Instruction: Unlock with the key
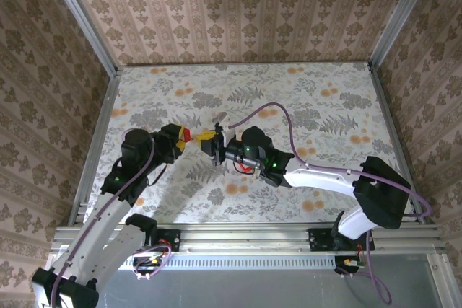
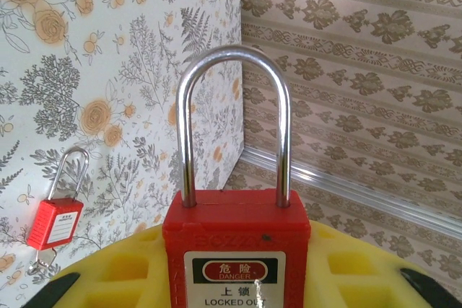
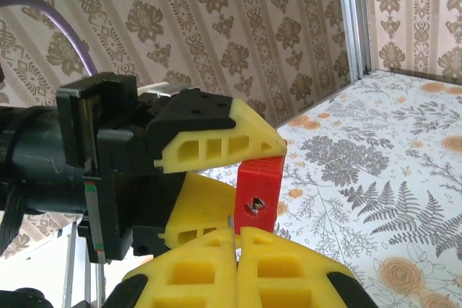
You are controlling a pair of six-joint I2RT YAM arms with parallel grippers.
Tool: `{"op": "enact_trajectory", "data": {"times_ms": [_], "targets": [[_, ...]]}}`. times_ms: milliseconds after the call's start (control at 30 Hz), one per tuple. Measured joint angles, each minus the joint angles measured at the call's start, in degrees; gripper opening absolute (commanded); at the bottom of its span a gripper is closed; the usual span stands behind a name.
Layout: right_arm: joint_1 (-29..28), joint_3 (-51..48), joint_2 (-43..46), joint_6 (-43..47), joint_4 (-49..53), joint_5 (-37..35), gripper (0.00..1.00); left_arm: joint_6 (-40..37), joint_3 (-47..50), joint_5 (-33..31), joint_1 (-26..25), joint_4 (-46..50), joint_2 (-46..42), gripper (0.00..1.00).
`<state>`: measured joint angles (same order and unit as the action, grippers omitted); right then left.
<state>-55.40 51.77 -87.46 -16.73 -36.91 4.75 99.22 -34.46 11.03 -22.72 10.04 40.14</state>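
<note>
Two robot arms meet over a floral-patterned surface (image 1: 325,91) walled in by brown patterned panels.

The left gripper (image 1: 188,135) is clenched on a red padlock (image 2: 238,243), its yellow fingers (image 2: 130,272) pressing the body from both sides. The silver shackle stands upright and is seated in the body at both ends. The white label on the padlock's face carries a red oval with Chinese characters and the word "DANGER". Below that come two more Chinese characters and "LOCKED OUT", the last letters partly cut off at the frame edge. Faint raised lettering runs along the top of the body, too dim to read.

The right gripper (image 3: 237,236) is clenched, its two yellow fingers pressed flat together. It sits just beneath the underside of the held padlock, where the round keyhole shows. What may be the key (image 3: 231,220) is a thin grey sliver rising from the seam between those fingers, beside the padlock's lower edge and off to one side of the keyhole. It is too small to be sure.

There are two padlocks in all. The second padlock (image 2: 56,218) is also red with a white label, whose print is too small to read. It lies on the surface well apart from the first, with small metal bits at its foot.
</note>
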Motion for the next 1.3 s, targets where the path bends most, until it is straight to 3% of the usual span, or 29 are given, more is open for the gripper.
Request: {"op": "enact_trajectory", "data": {"times_ms": [1300], "targets": [[0.3,2.6,-4.8,-1.4,0.2,0.0,0.0,-0.7,0.0,-1.2,-0.1,1.4,-1.0,0.0]]}}
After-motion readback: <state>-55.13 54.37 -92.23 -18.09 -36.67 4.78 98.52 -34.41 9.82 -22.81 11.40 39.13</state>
